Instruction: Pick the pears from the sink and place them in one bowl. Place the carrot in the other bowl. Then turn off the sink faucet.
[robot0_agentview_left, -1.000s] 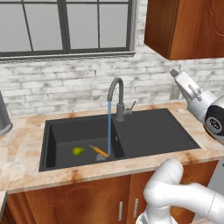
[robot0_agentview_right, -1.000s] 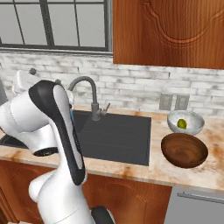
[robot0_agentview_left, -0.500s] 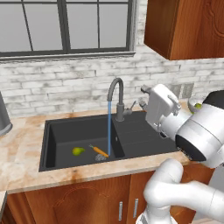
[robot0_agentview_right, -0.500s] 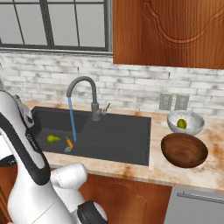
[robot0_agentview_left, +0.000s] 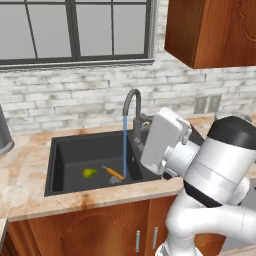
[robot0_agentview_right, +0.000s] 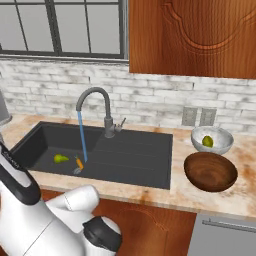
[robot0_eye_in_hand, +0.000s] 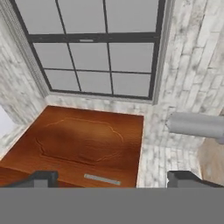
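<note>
From the left base view, one pear (robot0_agentview_left: 89, 172) and the carrot (robot0_agentview_left: 114, 173) lie in the sink (robot0_agentview_left: 70, 155). From the right, another pear (robot0_agentview_right: 207, 141) sits in the grey bowl (robot0_agentview_right: 212, 139). In the hand view, the gripper (robot0_eye_in_hand: 111, 178) stands wide open, empty.

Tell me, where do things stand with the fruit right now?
Gripper open, empty. One pear in grey bowl; other pear and carrot in sink. Faucet running.

faucet base (robot0_agentview_left: 141, 131) hidden behind arm
</note>
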